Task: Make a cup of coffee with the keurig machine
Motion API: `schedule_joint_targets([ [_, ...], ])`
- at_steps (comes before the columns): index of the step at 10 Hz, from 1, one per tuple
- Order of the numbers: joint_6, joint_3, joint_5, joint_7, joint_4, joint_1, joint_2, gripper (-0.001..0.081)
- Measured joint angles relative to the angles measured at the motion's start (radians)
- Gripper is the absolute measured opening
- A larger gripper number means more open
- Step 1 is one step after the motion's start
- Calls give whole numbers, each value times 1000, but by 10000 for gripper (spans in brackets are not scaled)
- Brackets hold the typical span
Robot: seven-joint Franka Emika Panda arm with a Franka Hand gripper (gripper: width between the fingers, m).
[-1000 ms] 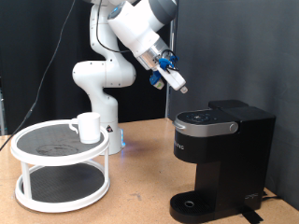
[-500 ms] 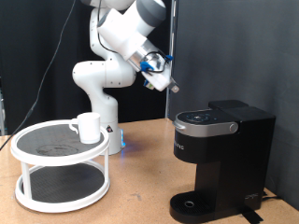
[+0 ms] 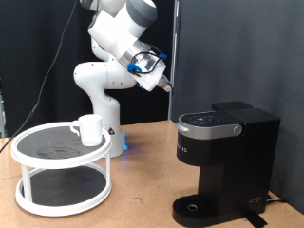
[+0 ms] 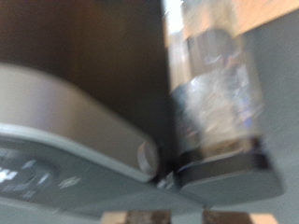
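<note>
One white cup (image 3: 89,128), one black keurig machine (image 3: 223,161), one white two-tier rack (image 3: 61,171), one robot arm (image 3: 109,66).

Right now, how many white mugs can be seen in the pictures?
1. The cup stands on the top shelf of the white two-tier rack, at the exterior view's left, far from the keurig machine. The wrist view shows no mug; one could be hidden outside both views.

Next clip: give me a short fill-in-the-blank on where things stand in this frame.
1. The cup stands on the ___ tier of the white rack.
2. The keurig machine has its lid ___.
3. The pincer is in the air, holding ___.
4. The machine's drip base holds no ___.

Missing: top; closed; nothing; cup
</note>
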Motion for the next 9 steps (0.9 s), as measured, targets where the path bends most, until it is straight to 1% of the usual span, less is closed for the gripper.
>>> schedule_joint_targets([
  [1,-80,-31,-64,14,4,-17,-2,0],
  [3,-220,-105,-171,18,16,-62,-3,0],
  [4,-281,-143,-212,12,21,-81,-4,0],
  [6,-404,-227,-299,-36,34,-111,-5,0],
  [7,-434,-264,-310,-56,35,-126,-10,0],
  [8,-453,-286,-310,-62,30,-135,-30,0],
  [9,-451,-283,-311,-62,29,-135,-29,0],
])
